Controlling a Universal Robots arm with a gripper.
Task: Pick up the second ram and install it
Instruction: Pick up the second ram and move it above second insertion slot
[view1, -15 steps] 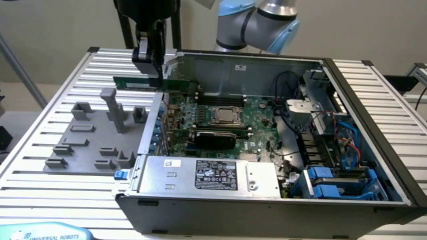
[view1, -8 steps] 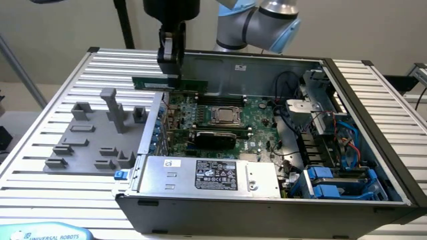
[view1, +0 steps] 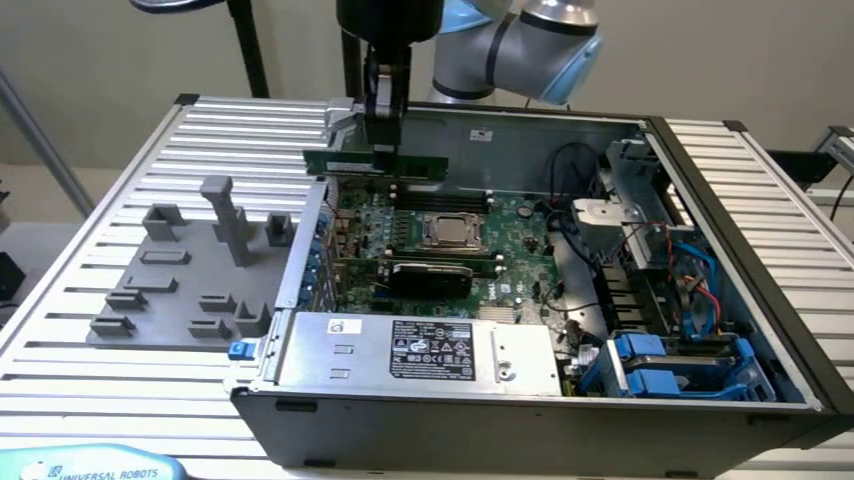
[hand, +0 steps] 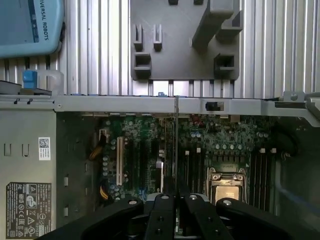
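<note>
The open grey steel computer case (view1: 534, 425) rests on the ribbed aluminium counter (view1: 67, 275). Within it lies the large green motherboard (view1: 523, 238). Above the board's far side, the black end effector (view1: 383, 146) pinches the thin green second ram (view1: 416, 163) by its upper edge. It is held level, apparently to meet a slot squarely.

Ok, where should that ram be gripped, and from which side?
Take the ram near the middle of its upper long edge, coming straight down from above, pads on its two flat faces. It is thin and stands on edge, long side level, over the motherboard, which leaves the lower edge free. The gripper holds it that way.
</note>
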